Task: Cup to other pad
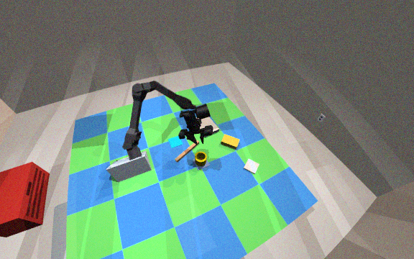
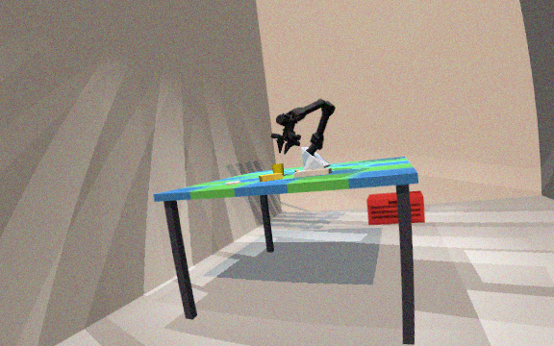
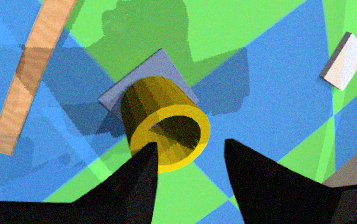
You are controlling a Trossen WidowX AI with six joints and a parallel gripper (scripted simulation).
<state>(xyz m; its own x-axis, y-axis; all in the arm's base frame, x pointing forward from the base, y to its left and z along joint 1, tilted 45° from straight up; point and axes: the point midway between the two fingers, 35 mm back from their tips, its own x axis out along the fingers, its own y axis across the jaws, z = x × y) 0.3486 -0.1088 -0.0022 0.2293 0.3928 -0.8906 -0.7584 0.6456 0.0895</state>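
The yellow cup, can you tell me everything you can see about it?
The yellow cup is a short, round, open-topped tube with a thick rim and a smooth, plastic-looking wall. It stands upright on a small grey-blue square pad on the checkered table. A tiny purple speck shows inside; marbles cannot be made out. The tool hangs above it, fingers apart, not touching it. A wooden stick lies nearby, apart from it.
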